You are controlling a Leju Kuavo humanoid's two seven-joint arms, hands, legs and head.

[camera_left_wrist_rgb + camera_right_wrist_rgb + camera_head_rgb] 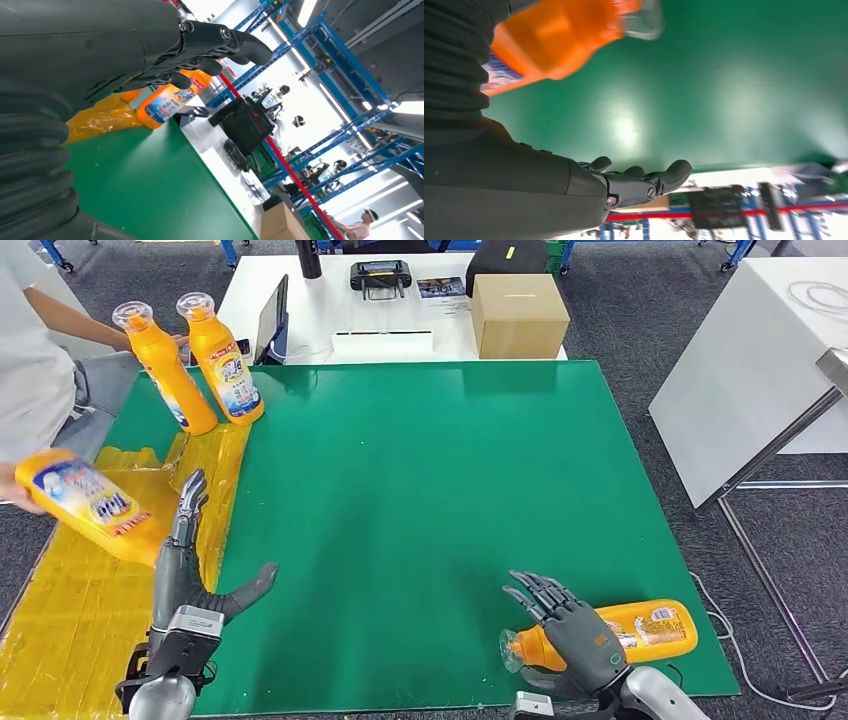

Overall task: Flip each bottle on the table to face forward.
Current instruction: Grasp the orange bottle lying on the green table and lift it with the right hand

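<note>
Two orange bottles (165, 370) (226, 358) stand upright at the far left corner of the green mat (420, 520). A person's hand (14, 490) at the left edge holds a third orange bottle (85, 502) tilted over the yellow film. My left hand (188, 560) is right beside that bottle's end, fingers straight and thumb spread, holding nothing. In the left wrist view the left hand's fingers (200, 45) stretch toward an upright bottle (167, 100). A fourth bottle (645, 630) lies on its side near the front right edge. My right hand (565, 625) hovers over its neck with fingers spread. The right wrist view shows that bottle (559, 40) beside the open right hand (624, 185).
Yellow film (80, 620) covers the mat's left strip. Behind the mat stands a white table (340, 300) with a cardboard box (518, 315), a tablet (272, 322) and a black controller (380, 278). Another white table (760, 360) stands to the right. A person (30, 350) sits at the far left.
</note>
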